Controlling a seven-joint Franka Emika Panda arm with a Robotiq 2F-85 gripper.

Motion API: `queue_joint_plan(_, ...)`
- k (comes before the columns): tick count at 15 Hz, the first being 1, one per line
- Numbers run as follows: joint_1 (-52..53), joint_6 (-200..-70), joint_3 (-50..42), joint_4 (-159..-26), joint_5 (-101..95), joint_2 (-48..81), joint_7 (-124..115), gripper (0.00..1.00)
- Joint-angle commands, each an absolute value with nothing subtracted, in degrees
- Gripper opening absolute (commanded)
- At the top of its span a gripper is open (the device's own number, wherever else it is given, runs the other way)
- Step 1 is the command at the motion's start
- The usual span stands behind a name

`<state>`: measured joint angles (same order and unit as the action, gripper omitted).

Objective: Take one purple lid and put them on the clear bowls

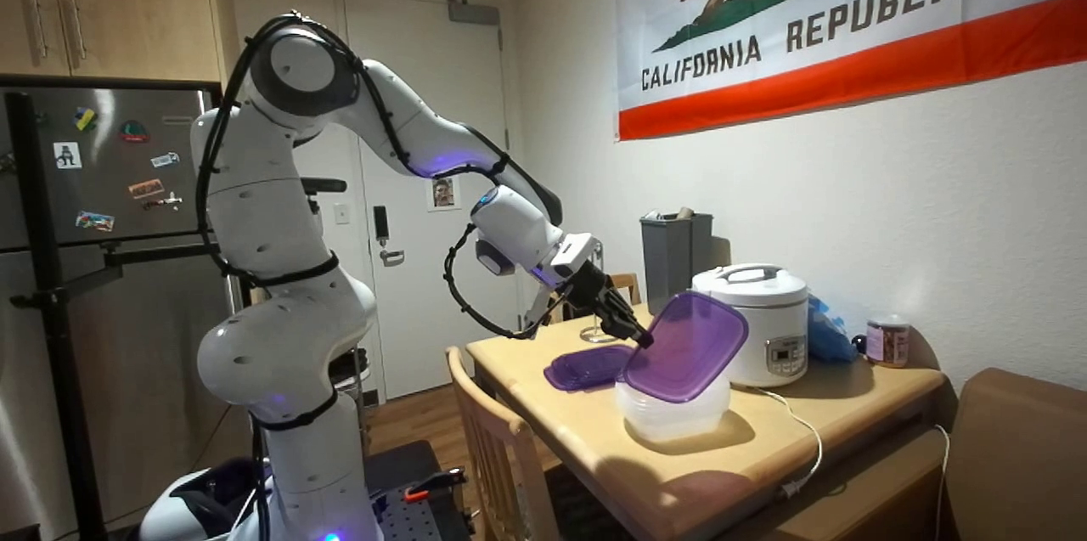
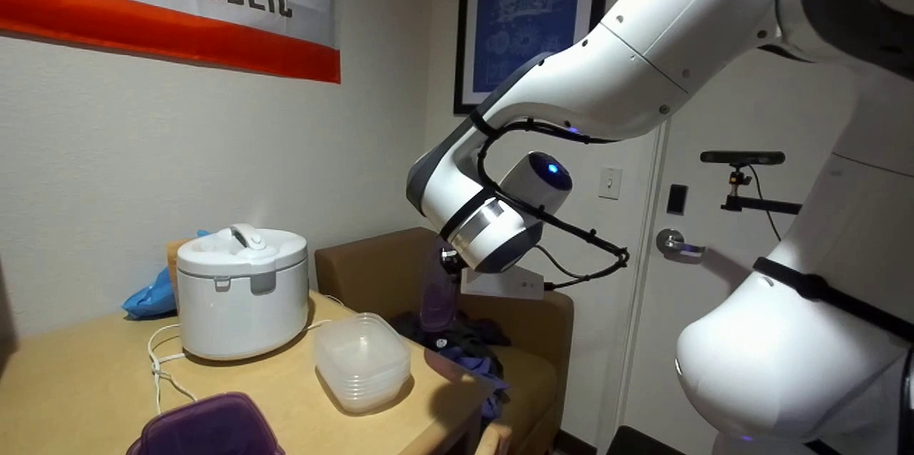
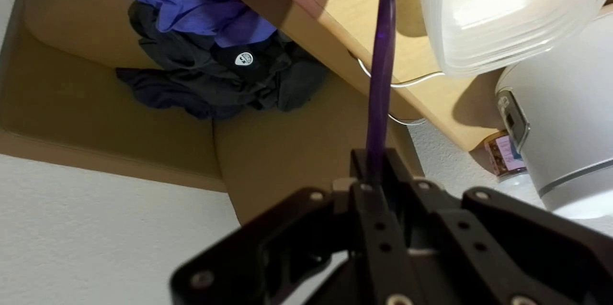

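In an exterior view we see the tool (image 1: 643, 339) pinching the purple lid (image 1: 690, 347) by its edge, steeply tilted, its long axis running from upper right to lower left. The lid hangs apart from the nested clear bowls (image 2: 363, 362) on the bench (image 2: 78, 369). Farther back, on the flag (image 1: 849, 40), we read "CALIFORNIA REPUBLIC" in dark capitals.

Purple lid (image 1: 692, 346), thin, round-cornered, held steeply tilted in the hand (image 3: 376, 162); clear bowls (image 2: 363, 366), nested, upright on the counter (image 2: 71, 383).
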<state>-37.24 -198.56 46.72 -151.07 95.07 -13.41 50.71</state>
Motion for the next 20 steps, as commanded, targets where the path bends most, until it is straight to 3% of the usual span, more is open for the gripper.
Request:
queue_joint_plan(1, -36.1, -198.56, 48.94, -148.06, 97.85, -14.1, 52.74, 0.02)
queue_joint_plan(8, -31.11, -182.51, 45.2, -146.47, 94.65, -18.8, 51.55, 0.02)
queue_joint_plan(20, -32.06, -153.46, 32.94, -147.52, 81.59, -19.34, 51.38, 0.02)
